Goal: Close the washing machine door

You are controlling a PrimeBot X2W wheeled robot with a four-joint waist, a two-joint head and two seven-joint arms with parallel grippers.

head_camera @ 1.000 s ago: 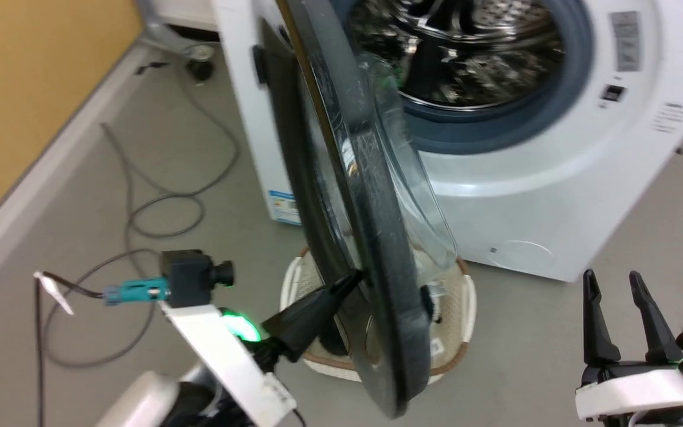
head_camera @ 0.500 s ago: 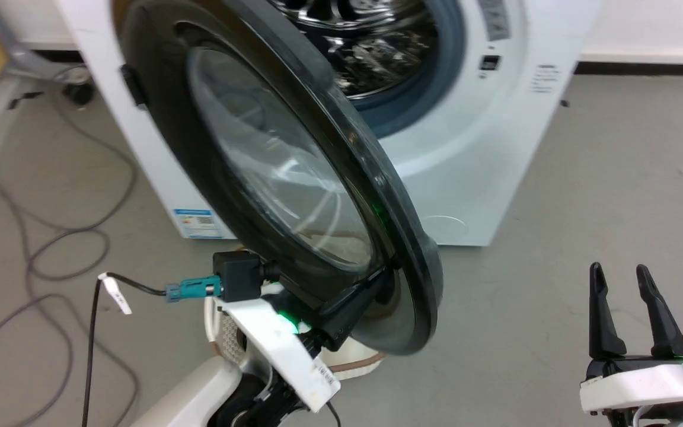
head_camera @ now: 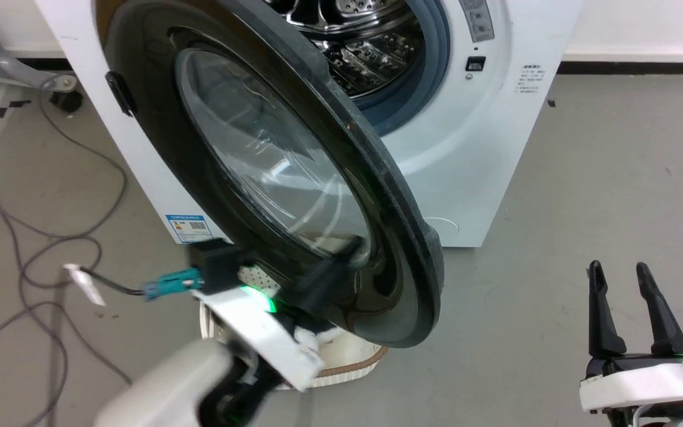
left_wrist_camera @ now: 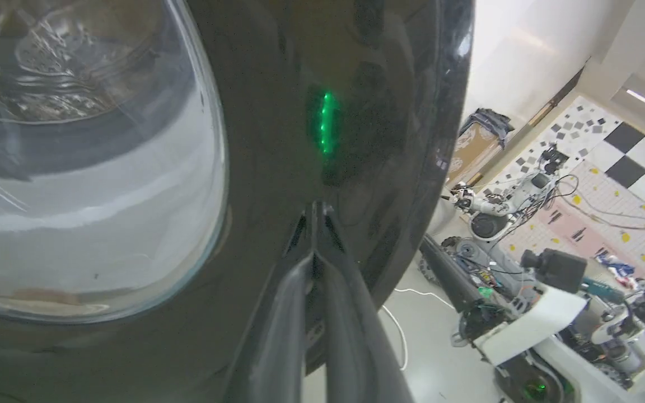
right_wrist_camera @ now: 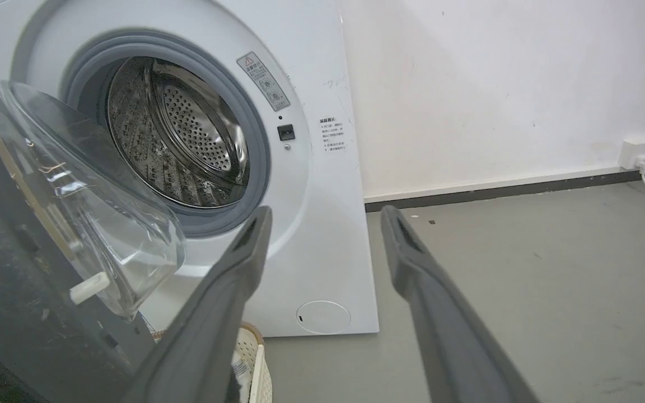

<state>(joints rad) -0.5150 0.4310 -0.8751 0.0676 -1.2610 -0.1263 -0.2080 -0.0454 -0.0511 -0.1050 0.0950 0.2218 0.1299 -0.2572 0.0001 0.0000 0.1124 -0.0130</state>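
Observation:
The washing machine (head_camera: 484, 148) is a white box with its steel drum (head_camera: 365, 47) showing. The washing machine door (head_camera: 389, 196), with a black rim around bulging glass (head_camera: 270, 154), hangs partly open, outer face towards me. My left gripper (head_camera: 350, 248) is shut, and its tips are just clear of the lower black rim beside the glass. In the left wrist view the closed tips (left_wrist_camera: 317, 210) are in front of the door rim (left_wrist_camera: 277, 112). My right gripper (head_camera: 620, 276) is open and holds nothing, low at the right and well away from the door. The right wrist view shows the right gripper (right_wrist_camera: 325, 215) in front of the drum opening (right_wrist_camera: 188, 140) and the door's inner bowl (right_wrist_camera: 87, 196).
A white basket with a brown rim (head_camera: 347, 365) sits on the floor under the door. Grey cables (head_camera: 51, 249) loop over the floor at the left. To the right of the machine lies bare grey floor (head_camera: 614, 178). A wall socket (right_wrist_camera: 639, 151) is at the far right.
The head view has turned, shifting the whole picture. The door shows its outer face instead of its edge and stands nearer the machine. My left arm has moved along with it; the right gripper is still open.

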